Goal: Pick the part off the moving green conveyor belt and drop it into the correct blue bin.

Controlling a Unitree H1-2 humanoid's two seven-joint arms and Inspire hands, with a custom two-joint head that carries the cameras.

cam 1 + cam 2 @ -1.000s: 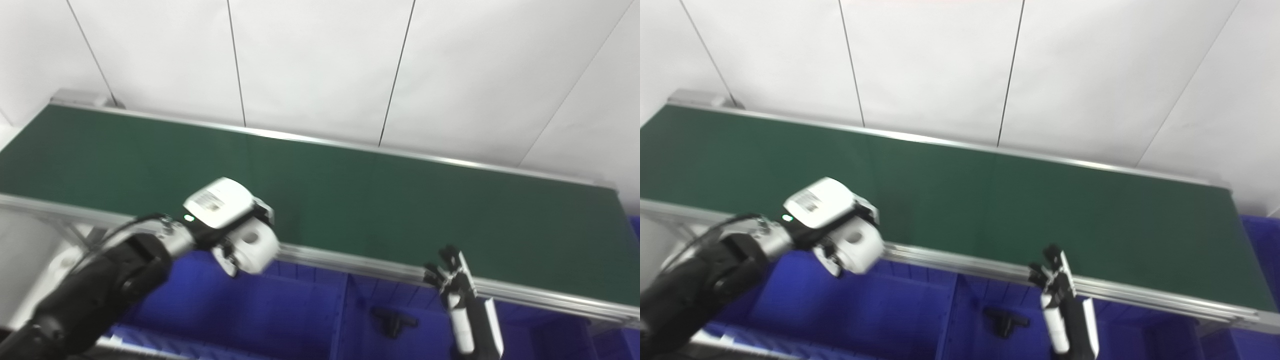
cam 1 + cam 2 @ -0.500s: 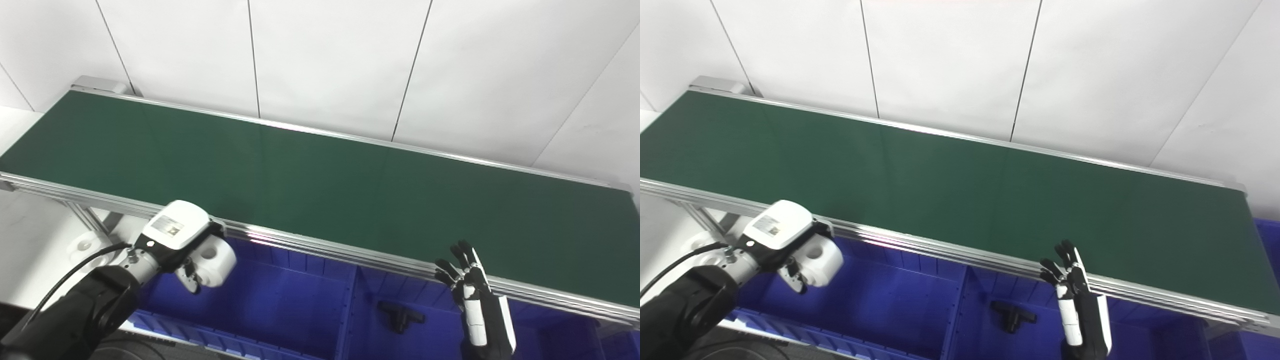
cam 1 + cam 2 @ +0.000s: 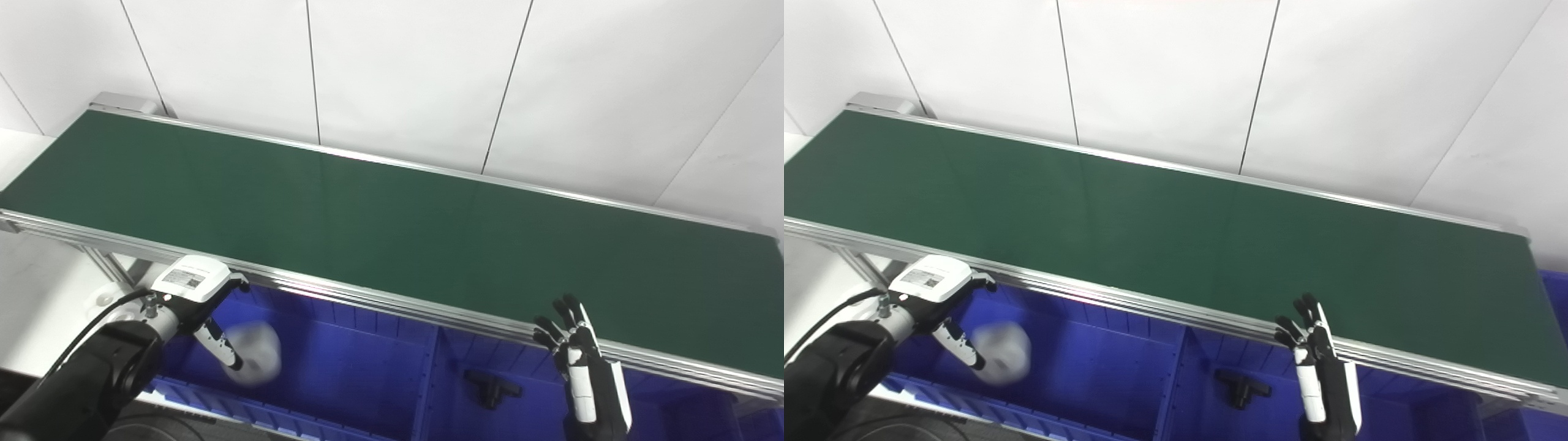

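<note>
At about 7 o'clock in both views, below the near rail of the green conveyor belt point(image 3: 392, 214), the left hand point(image 3: 202, 300) is seen over the left blue bin point(image 3: 343, 373). Its fingers point(image 3: 217, 343) are pointed downward and spread, with nothing gripped between them. The white part point(image 3: 256, 361) is shown blurred just beside those fingertips, at 4 o'clock from the hand, inside the outline of the left blue bin; whether it is touching the bin floor cannot be told. At 5 o'clock the right hand point(image 3: 579, 361) is held upright near the belt's front rail, its fingers spread apart and empty. A black T-shaped piece point(image 3: 490, 387) is seen lying in the neighbouring blue compartment point(image 3: 520, 410), at 9 o'clock from the right hand and well apart from the white part.
</note>
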